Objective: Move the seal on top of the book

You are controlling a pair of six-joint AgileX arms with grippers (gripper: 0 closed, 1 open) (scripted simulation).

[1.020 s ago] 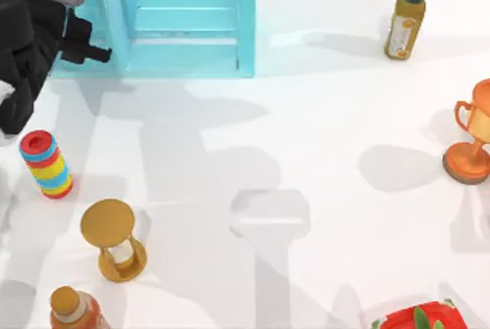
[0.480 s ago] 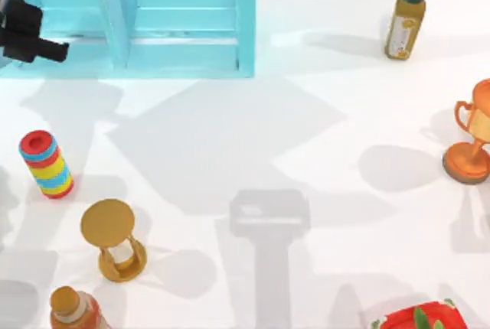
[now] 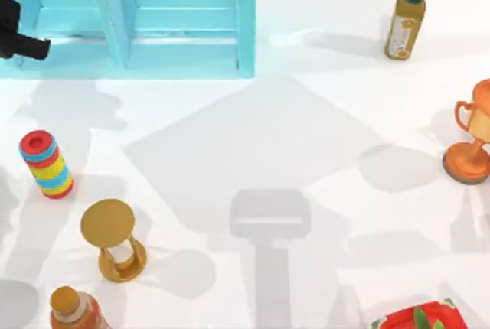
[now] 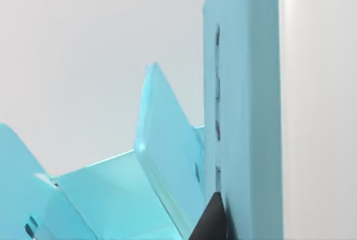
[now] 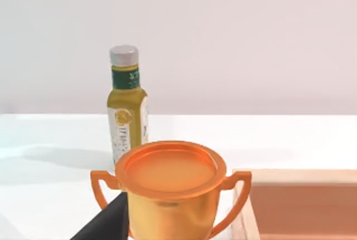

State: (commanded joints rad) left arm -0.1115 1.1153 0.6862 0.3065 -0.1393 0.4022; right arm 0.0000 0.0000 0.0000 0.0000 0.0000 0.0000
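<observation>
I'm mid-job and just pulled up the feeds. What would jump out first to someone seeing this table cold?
The big turquoise shelf unit at the table's far left stands out first, with the left gripper at its left edge. Bright clutter rings the white table: a striped ring stack and golden hourglass at left, an orange trophy cup at the right edge, and a yellow-green bottle far right.

Left gripper [image 3: 17, 34] and shelf unit [image 3: 184, 30] cropped at top view's edge.
</observation>
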